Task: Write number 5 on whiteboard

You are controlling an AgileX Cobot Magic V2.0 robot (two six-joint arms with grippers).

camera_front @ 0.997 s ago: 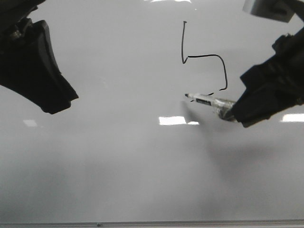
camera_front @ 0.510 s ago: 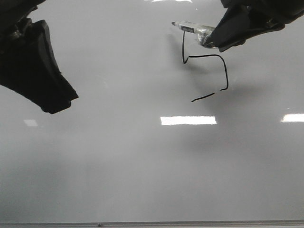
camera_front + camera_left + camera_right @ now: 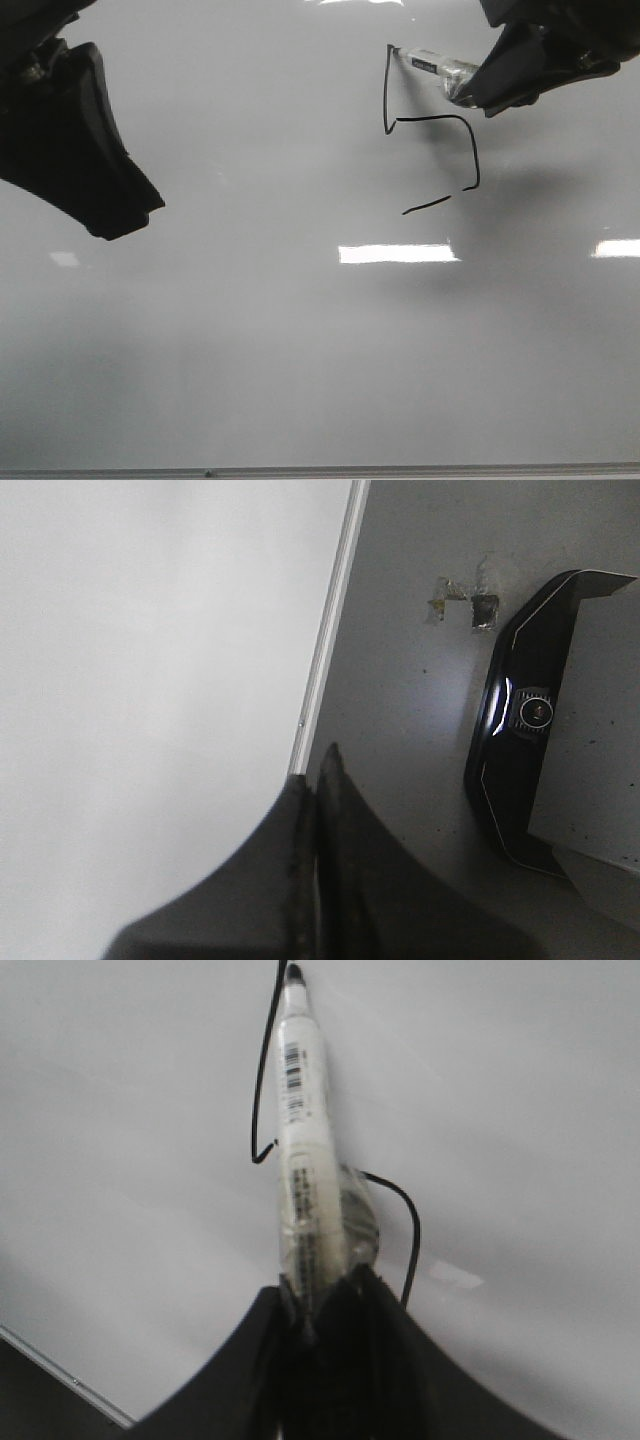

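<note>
A: Where do we see the number 5?
B: Around one o'clock on the whiteboard — vertical stroke, angular belly, a detached dash below. No top stroke.
A: And the right gripper?
B: Clamped on the marker; its tip meets the top of the vertical stroke.
A: The left gripper?
B: At nine o'clock — fingers pressed together, holding nothing.

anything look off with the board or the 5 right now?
The 5 on the whiteboard is missing its top bar, and its bottom dash sits detached from the curve. The marker, held by the right gripper, has its tip at the stem's top.
</note>
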